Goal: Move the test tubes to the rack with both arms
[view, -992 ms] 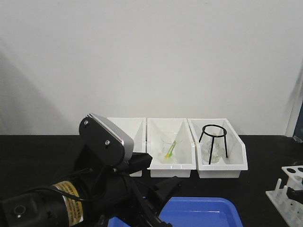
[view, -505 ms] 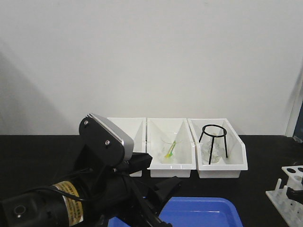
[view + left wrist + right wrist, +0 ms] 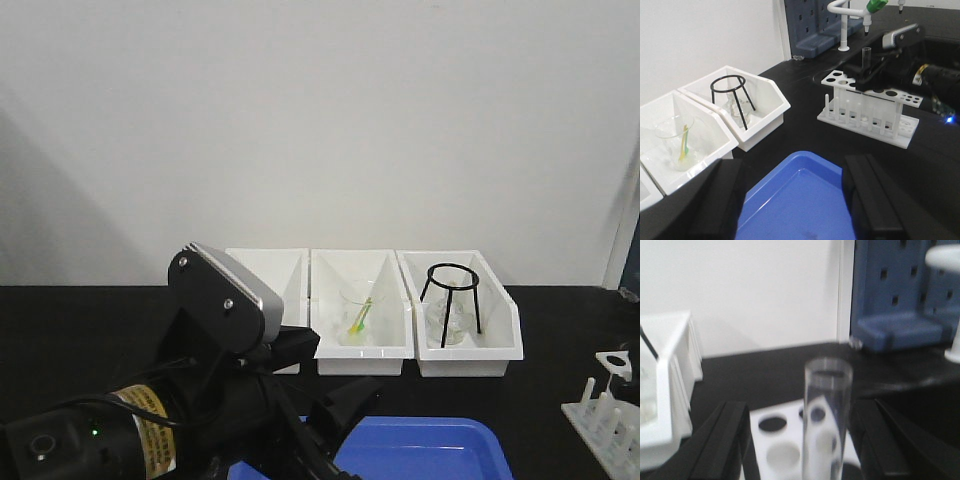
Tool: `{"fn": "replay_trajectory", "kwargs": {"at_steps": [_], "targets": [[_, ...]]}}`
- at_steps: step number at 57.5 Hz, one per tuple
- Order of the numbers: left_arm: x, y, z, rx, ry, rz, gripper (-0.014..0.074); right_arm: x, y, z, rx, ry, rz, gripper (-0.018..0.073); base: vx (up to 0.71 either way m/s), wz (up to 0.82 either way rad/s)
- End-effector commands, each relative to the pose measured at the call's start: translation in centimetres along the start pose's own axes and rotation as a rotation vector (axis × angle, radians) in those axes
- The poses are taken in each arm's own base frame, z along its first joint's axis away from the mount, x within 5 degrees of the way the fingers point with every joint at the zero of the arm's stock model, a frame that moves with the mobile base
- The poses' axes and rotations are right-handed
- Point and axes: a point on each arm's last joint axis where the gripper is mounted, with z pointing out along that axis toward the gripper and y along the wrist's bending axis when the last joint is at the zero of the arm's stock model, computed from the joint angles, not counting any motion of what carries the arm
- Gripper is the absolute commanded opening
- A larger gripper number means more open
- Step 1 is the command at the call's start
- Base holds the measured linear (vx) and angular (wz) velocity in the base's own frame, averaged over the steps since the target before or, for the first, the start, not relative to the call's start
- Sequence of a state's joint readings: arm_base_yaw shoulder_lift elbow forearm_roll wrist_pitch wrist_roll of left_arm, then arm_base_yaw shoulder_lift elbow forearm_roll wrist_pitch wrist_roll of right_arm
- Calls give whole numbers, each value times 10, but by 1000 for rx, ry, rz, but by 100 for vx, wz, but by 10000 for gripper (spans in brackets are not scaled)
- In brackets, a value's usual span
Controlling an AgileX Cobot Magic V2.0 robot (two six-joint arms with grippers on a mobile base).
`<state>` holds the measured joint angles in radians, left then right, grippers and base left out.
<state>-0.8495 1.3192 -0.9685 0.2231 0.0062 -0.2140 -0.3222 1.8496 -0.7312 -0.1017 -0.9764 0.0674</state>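
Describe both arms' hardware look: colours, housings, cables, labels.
Left arm: black links, boxy wrist housing with black face, two screws and silver-grey edge, yellow label sticker, black cables, small green LED. Left gripper has broad matte black fingers. Right arm is likewise black with a silver-grey housing, yellow sticker and blue light; right gripper fingers are black.

Upper right of the frame, the right gripper (image 3: 866, 75) has released a test tube (image 3: 865, 58) upright in the white rack (image 3: 867, 107), beyond a blue tray (image 3: 800, 200).
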Motion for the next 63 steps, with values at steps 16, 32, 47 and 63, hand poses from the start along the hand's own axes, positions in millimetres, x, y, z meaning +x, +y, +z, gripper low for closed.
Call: {"fn": "replay_trajectory", "kwargs": {"at_steps": [16, 32, 47, 63], "targets": [[-23, -3, -11, 20, -118, -40, 519, -113, 6, -37, -39, -378, -64, 500, 0, 0], [-16, -2, -10, 6, -51, -94, 395, -169, 18, -93, -101, -293, -65, 296, 0, 0], [-7, 0, -11, -21, 54, -91, -26, -193, 22, -149, -92, -180, -94, -13, 0, 0], [-6, 1, -11, -25, 67, -90, -22, -211, 29, -176, -133, -280, -81, -11, 0, 0]]}}
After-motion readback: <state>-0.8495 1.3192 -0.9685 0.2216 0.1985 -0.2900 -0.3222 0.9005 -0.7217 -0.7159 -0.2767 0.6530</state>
